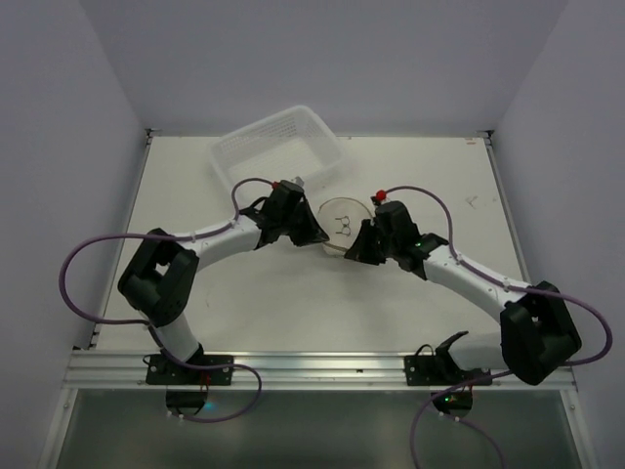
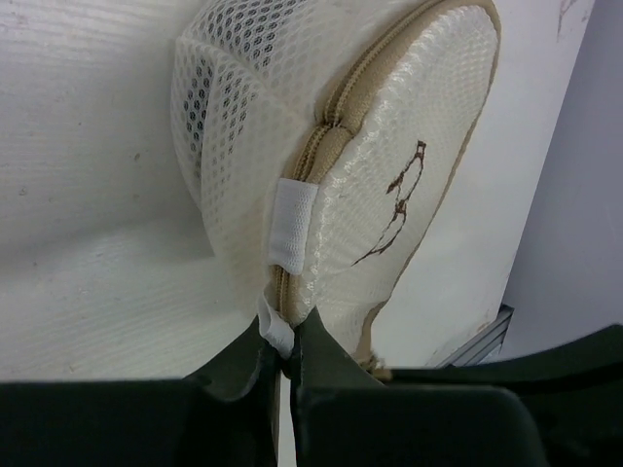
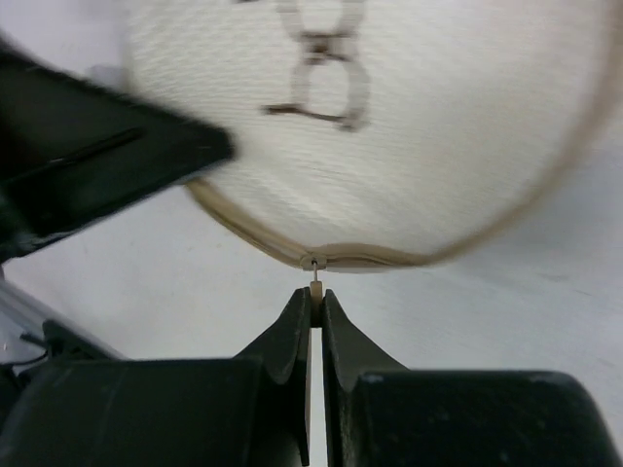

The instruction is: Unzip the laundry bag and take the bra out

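Note:
The laundry bag (image 1: 344,221), a round white mesh pouch with tan trim and a bra drawing on its face, lies mid-table between my two grippers. My left gripper (image 2: 283,348) is shut on a small white fabric tab (image 2: 274,334) at the bag's zipper seam, on the bag's left side in the top view (image 1: 317,237). My right gripper (image 3: 316,295) is shut on the little tan zipper pull (image 3: 315,285) at the bag's near rim (image 3: 321,261). The tan zipper (image 2: 336,117) looks closed. The bra is hidden inside the bag.
A larger white plastic basket (image 1: 278,147) stands behind the bag, at the back left. The table's metal front rail (image 1: 312,369) runs by the arm bases. The left gripper's dark body (image 3: 97,165) shows at the right wrist view's upper left.

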Motion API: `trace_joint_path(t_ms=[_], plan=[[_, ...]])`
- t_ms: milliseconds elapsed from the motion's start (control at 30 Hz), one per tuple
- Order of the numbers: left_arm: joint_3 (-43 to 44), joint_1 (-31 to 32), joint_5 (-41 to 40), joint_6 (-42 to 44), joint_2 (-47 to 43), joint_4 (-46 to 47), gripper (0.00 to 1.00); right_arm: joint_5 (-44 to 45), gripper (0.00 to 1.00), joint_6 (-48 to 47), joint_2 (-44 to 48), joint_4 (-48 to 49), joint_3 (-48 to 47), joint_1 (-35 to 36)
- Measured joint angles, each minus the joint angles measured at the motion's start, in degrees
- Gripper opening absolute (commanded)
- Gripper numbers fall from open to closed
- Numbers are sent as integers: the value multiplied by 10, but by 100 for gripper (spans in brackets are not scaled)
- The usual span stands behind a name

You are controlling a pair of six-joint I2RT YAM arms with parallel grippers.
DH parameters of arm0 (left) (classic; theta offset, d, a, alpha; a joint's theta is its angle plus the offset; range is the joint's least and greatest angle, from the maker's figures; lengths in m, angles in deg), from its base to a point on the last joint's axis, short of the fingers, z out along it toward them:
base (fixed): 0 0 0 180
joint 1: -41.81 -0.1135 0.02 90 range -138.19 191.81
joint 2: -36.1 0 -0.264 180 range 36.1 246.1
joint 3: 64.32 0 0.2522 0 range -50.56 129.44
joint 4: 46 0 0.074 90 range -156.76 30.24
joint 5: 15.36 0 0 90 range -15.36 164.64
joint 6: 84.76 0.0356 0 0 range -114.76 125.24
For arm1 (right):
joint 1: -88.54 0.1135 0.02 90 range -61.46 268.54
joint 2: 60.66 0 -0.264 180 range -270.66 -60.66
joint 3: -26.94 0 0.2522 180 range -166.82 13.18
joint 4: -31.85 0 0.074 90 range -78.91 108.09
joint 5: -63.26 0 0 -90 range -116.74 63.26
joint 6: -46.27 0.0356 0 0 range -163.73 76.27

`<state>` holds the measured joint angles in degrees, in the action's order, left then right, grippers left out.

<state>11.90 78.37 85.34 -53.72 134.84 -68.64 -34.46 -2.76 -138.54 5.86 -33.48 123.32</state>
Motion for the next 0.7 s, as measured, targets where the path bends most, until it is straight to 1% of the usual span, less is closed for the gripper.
trace_joint_path(t_ms=[67,133,200,333,433,467,500,533,567,667,700], plan=[[0,-7,6,9,-2,3,0,-8,0,-4,38,-10,33,-44],[0,-19,15,29,-5,4,0,-10,0,-10,60,-19,53,-103],[0,-32,42,48,-9,14,0,-31,0,-18,73,-21,60,-146],[18,-48,86,109,-3,15,0,-64,0,-42,81,-22,59,-152],[99,-61,115,168,47,-21,0,-83,0,-48,81,-17,58,-146],[132,-63,122,184,70,-32,2,-83,0,-48,81,-14,57,-140],[166,-65,129,198,94,-45,13,-82,0,-47,80,-11,55,-131],[198,-66,134,212,117,-53,19,-80,0,-45,77,-8,51,-122],[226,-67,138,218,138,-61,31,-78,0,-43,73,-6,46,-113],[289,-71,139,226,184,-70,54,-78,0,-27,50,0,23,-71],[300,-74,140,223,191,-70,69,-78,0,-21,42,4,17,-59]])
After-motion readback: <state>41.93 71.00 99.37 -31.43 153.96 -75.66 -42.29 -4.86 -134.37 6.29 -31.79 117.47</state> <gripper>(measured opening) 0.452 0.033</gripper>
